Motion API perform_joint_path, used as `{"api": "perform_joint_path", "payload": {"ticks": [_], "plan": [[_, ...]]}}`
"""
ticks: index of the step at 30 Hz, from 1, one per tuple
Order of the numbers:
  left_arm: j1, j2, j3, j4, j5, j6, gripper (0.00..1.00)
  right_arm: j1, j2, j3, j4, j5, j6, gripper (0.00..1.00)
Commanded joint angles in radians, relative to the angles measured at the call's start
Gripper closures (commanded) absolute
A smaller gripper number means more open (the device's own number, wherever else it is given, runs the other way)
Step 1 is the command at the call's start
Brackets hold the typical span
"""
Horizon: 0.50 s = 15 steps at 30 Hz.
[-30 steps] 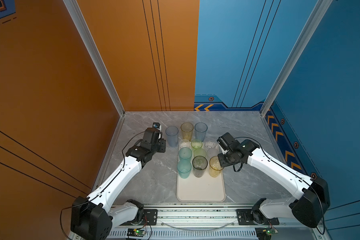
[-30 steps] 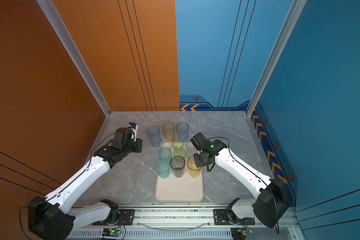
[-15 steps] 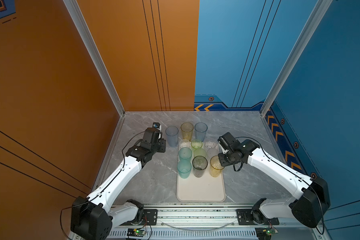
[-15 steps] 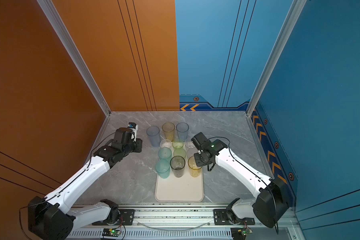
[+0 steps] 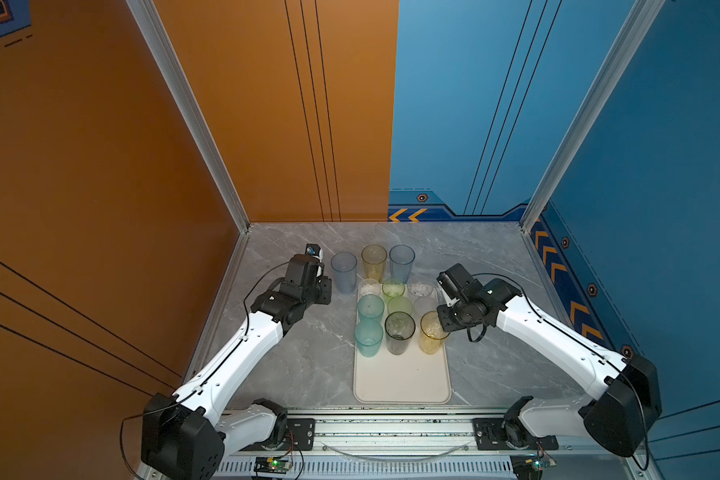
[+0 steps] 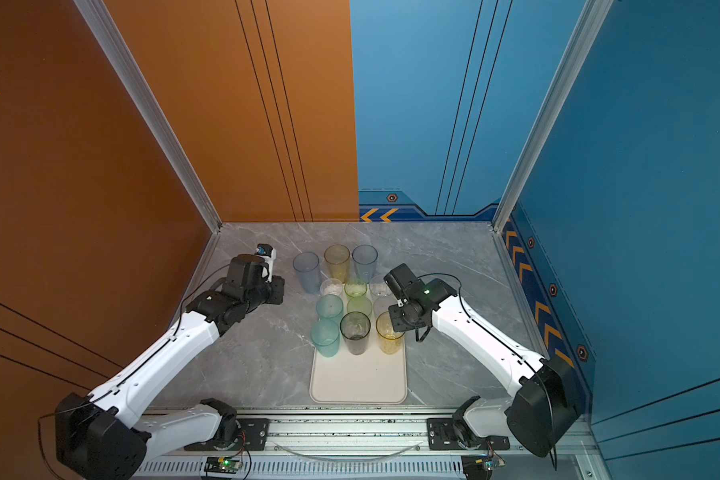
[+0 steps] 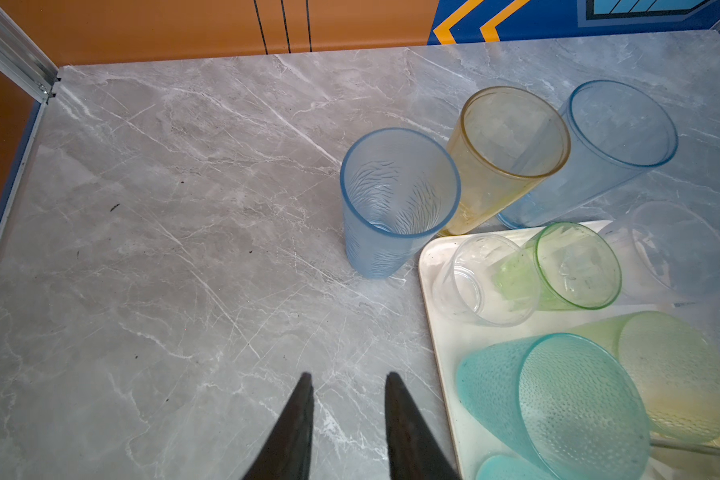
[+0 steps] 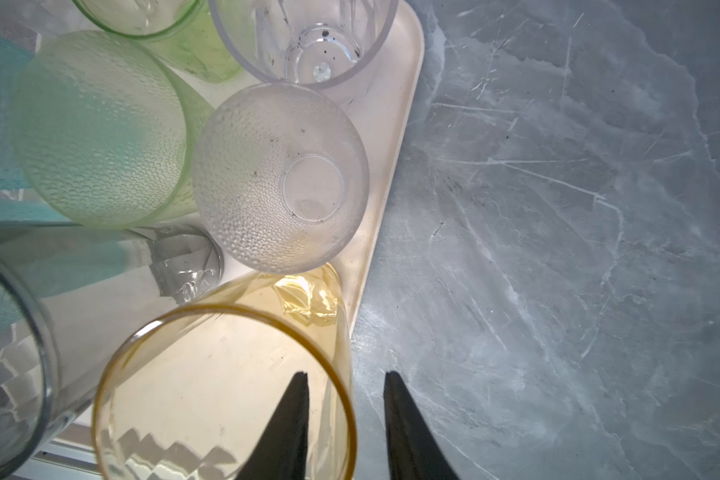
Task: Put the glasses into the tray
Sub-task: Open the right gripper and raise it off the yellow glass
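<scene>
The right gripper [image 8: 344, 374] is seen with its fingers parted across the rim of the yellow tumbler [image 8: 208, 395]. One finger is set inside the mouth and the other outside, with a gap left on either side of the wall, so nothing is clamped. That tumbler is stood upright in the nearest row of glasses, at the right edge of the tray [image 8: 381, 178] and beside the smoky grey tumbler [image 5: 400, 332]. Past that edge only bare marble table [image 8: 558, 249] is shown (ample room for withdrawal). The tray's near part is left bare in both top views.

The left gripper [image 7: 348, 374] is held with its fingers apart over bare table, nothing between them, to the left of the tray's far corner. The blue tumbler [image 7: 395, 208] is found ahead of it, just beside that corner, as the nearest of three tall tumblers standing on the table beyond the tray's far edge.

The right arm [image 5: 558, 345] and left arm [image 5: 242, 353] are both extended from the base rail [image 5: 391, 432] and angled inward, with the wrists pitched downward.
</scene>
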Motion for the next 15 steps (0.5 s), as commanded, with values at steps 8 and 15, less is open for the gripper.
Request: {"api": "perform_joint_path", "payload": {"ticks": [8, 15], "plan": [[-0.006, 0.043, 0.049, -0.038, -0.023, 0.022, 0.7, -0.026, -0.096, 0.006, 0.039, -0.049, -0.015, 0.62], [0.0, 0.048, 0.088, -0.069, -0.057, 0.027, 0.7, -0.083, -0.203, 0.047, 0.099, -0.057, -0.023, 0.58]]}}
